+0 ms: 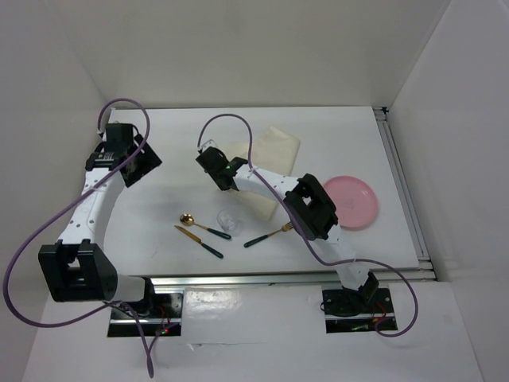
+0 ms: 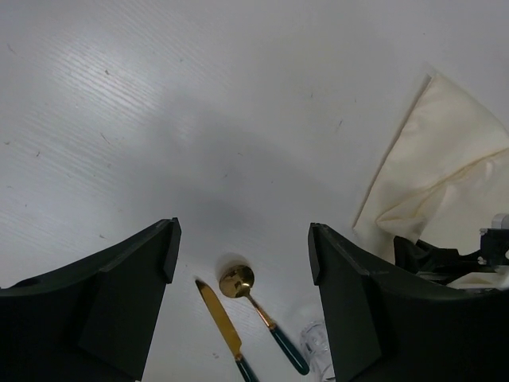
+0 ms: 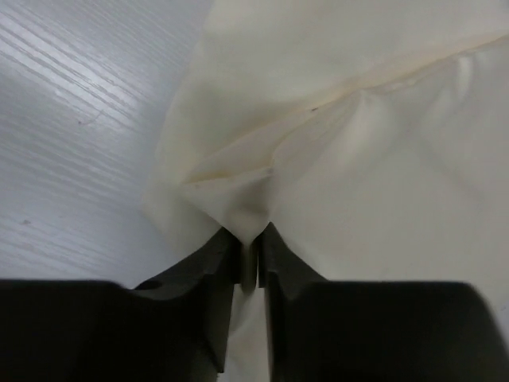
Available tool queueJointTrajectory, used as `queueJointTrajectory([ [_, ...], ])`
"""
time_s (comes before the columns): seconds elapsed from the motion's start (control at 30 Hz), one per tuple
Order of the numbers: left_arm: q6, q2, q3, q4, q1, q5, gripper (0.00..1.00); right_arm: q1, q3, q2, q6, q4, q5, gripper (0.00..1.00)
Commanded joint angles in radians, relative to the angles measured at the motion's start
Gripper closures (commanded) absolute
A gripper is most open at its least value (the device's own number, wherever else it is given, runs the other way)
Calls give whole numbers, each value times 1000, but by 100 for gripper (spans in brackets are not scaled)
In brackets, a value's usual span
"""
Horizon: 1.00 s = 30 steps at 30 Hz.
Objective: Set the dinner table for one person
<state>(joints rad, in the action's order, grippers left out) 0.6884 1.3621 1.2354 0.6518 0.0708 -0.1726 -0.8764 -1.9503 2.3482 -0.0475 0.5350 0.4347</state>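
Note:
The white dinner table (image 1: 175, 135) carries a cream cloth mat (image 1: 274, 146) at the back middle. My right gripper (image 1: 216, 173) is shut on a bunched fold of the mat (image 3: 334, 119), which is pinched between its jaws (image 3: 248, 243) and pulled up into a ridge. My left gripper (image 1: 141, 163) hangs open and empty over bare table at the left (image 2: 242, 232). A gold spoon (image 1: 203, 225), a gold knife (image 1: 199, 239), a gold fork (image 1: 269, 235) and a clear glass (image 1: 228, 220) lie near the front middle. A pink plate (image 1: 354, 200) sits at the right.
Metal rails run along the table's right edge (image 1: 402, 183) and front edge (image 1: 286, 277). White walls enclose the back and sides. In the left wrist view the spoon (image 2: 237, 280), knife (image 2: 219, 318) and glass (image 2: 316, 346) lie below the open fingers, with the mat (image 2: 445, 159) at right.

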Motion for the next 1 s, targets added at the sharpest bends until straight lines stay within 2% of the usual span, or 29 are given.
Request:
queueJointTrajectory([
  [0.0, 8, -6, -5, -26, 6, 47, 18, 2, -41, -19, 0, 6, 65, 80],
  [0.13, -38, 66, -25, -73, 6, 213, 19, 16, -53, -98, -46, -4, 18, 100],
  [0.27, -49, 211, 21, -73, -63, 321, 19, 92, -27, -216, -158, 22, -103, 100],
  [0.3, -49, 244, 35, -73, -93, 338, 19, 144, 0, -251, -179, 22, -135, 100],
  [0.37, -49, 332, 73, -73, -132, 357, 19, 206, 118, -372, -242, -41, -245, 100],
  [0.4, -49, 360, 82, -73, -169, 366, 18, 274, 199, -448, -265, -61, -293, 100],
  [0.57, -39, 486, 110, -110, -250, 398, 18, 459, 401, -601, -370, -148, -526, 100],
  [0.77, 9, 574, 154, -156, -322, 386, 15, 609, 600, -722, -449, -223, -640, 100],
  [0.87, 34, 548, 133, -202, -367, 377, 15, 642, 640, -740, -459, -224, -663, 100],
  [0.97, 34, 571, 168, -167, -406, 357, 12, 665, 654, -750, -459, -234, -683, 100],
])
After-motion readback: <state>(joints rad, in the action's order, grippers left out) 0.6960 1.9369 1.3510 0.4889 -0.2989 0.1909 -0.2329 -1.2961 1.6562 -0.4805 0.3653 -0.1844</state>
